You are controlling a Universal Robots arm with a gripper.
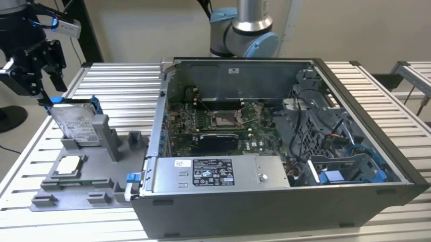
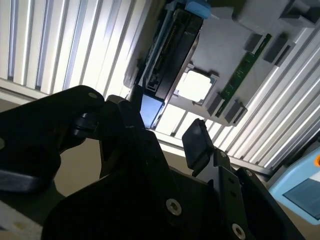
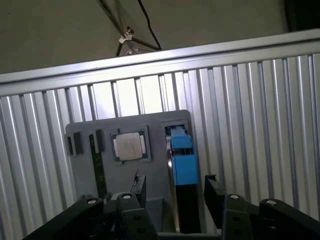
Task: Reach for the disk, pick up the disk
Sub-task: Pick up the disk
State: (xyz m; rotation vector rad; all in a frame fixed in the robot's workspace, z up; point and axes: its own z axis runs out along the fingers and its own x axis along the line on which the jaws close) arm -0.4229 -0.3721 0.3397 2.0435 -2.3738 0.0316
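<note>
- Claw (image 3: 175,192) spread wide, empty, hovering over the disk (image 3: 182,165), its fingers to either side above it.
- Disk stands on edge in the grey tray (image 1: 101,174), beside the open computer case (image 1: 283,201).

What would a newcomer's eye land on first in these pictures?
The open computer case dominates the exterior view, its green board and cables exposed. At the exterior view's left the disk stands on edge in a grey fixture, a square chip lying flat beside it. The gripper hangs open close above the disk, whose blue-railed edge lines up between its jaws in the first wrist view.
</note>
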